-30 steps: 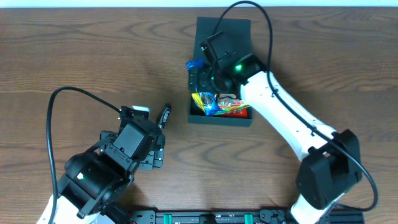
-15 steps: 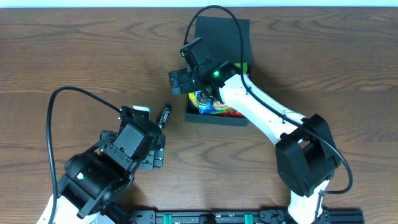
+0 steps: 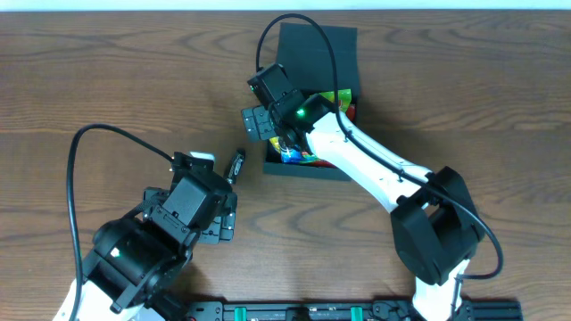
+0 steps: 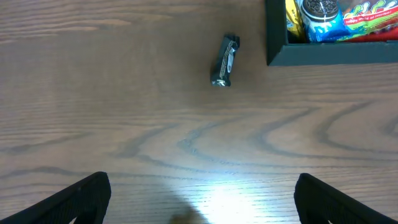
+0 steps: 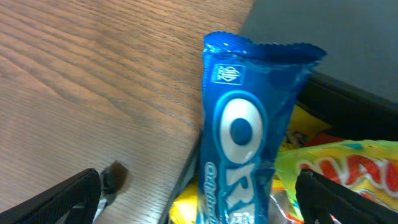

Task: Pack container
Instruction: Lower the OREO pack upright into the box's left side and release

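The container (image 3: pixel 318 46) is a dark square box at the table's back centre, its flap lid open to the rear. It holds bright snack packets (image 3: pixel 332 100). My right gripper (image 3: pixel 266 123) hovers over the box's left wall, open. In the right wrist view a blue Oreo packet (image 5: pixel 245 124) lies between the spread fingers (image 5: pixel 205 200), across the box's left rim, touched by neither. A small dark packet (image 3: pixel 235 166) lies on the table left of the box; it also shows in the left wrist view (image 4: pixel 224 60). My left gripper (image 4: pixel 199 205) is open and empty, short of that packet.
The box's front wall (image 4: pixel 329 55) is at the top right of the left wrist view, with packets above it. Bare wooden tabletop (image 3: pixel 107 80) lies left of the box. My right arm (image 3: pixel 375 174) crosses the table's right half. A black cable loops over the box.
My right gripper moved left from over the box's middle to its left wall. The blue packet, earlier at the gripper's tip, now rests on the rim. The left arm has not moved.
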### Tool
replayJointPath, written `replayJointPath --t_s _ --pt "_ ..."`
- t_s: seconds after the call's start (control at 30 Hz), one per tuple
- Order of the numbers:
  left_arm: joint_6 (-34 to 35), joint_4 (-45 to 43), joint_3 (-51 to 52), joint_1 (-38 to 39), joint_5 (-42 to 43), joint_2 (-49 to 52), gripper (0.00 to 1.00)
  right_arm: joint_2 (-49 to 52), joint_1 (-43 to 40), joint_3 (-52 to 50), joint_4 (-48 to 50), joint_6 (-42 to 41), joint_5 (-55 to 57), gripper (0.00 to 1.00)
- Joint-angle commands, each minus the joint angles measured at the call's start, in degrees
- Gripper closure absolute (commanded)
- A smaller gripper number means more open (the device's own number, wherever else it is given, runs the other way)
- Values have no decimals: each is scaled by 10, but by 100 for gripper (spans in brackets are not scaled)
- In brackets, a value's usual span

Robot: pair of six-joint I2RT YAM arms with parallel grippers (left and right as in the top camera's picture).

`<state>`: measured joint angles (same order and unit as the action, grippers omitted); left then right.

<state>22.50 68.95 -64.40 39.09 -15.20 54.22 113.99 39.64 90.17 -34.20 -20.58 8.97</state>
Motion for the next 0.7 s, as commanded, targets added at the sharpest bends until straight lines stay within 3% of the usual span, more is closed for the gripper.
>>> replayJointPath --t_s 0.0,0.23,0.5,0.67 --pt "2 2 -1 -1 0 -2 5 -9 4 10 -6 7 11 1" --pt "2 2 -1 -1 -1 -2 5 -46 6 11 30 60 -149 1" --pt "2 6 -1 -1 -2 -2 5 -45 -19 10 18 69 3 1" --pt "2 9 -1 -1 -2 -2 5 -43 -56 9 -6 69 16 1"
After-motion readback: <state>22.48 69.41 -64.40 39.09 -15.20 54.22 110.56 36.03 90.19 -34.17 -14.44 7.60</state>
